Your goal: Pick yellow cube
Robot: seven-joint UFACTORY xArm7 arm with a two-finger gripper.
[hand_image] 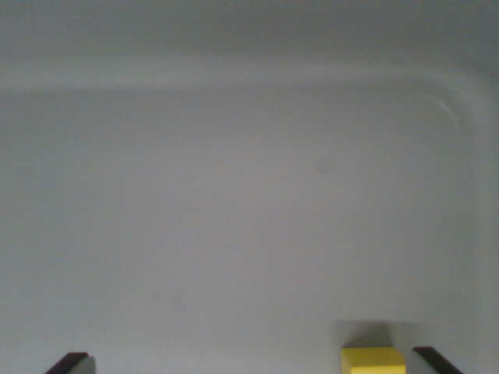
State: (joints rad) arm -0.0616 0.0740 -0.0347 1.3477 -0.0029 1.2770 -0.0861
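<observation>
The wrist view looks down into a pale grey tray (460,117) with a raised rim that curves round at the upper right. Its floor is bare except for one thing. The yellow cube (373,361) lies at the very bottom edge of the picture, to the wrist view's right, and only its upper part shows; a soft shadow sits just behind it.

The gripper (253,362) shows only as two dark fingertips (69,362) in the bottom corners, one at the left and one at the right. They stand far apart, so the jaws are wide open and hold nothing. The cube is between them, but not in the middle: it is just beside the right fingertip and well apart from the left one.

This looks like the approach before the grasp. The wide opening leaves room for the cube. Probably the arm should shift toward the wrist view's right to centre the cube, otherwise one finger may push it sideways when closing.
</observation>
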